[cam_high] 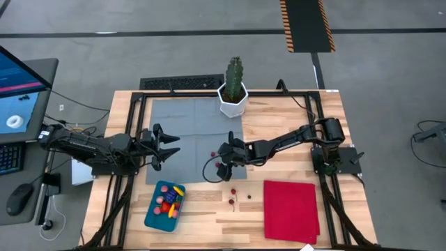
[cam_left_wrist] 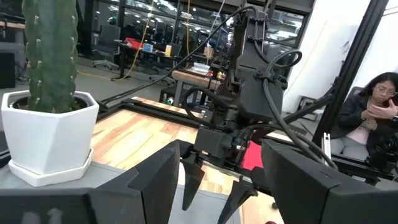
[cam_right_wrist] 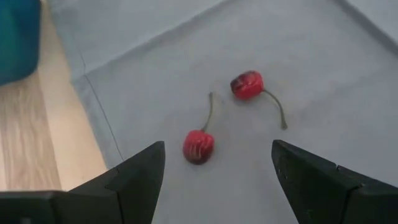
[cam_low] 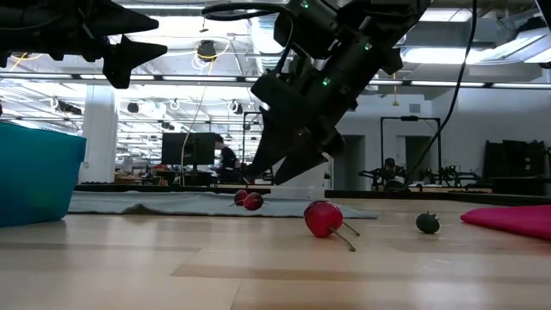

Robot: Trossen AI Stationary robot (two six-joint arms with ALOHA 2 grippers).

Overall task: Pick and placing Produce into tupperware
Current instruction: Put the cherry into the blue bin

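Two red cherries with stems (cam_right_wrist: 198,146) (cam_right_wrist: 247,84) lie on the grey mat (cam_right_wrist: 323,68), close to its near edge. My right gripper (cam_right_wrist: 217,155) hangs open just above them, slanting down, one finger on either side of the nearer cherry and touching neither; the low view shows its tips (cam_low: 274,176) above the cherries (cam_low: 250,201). The teal tupperware (cam_high: 165,206) rests on the wood near the front left with several produce pieces inside. My left gripper (cam_high: 164,143) stands open and level above the mat's left side.
More small produce lies on the bare wood in front of the mat: a red piece (cam_low: 323,218), a dark one (cam_low: 427,223). A red cloth (cam_high: 290,209) lies at the front right. A cactus in a white pot (cam_high: 233,87) stands at the mat's far edge. A person (cam_left_wrist: 373,112) sits beyond the table.
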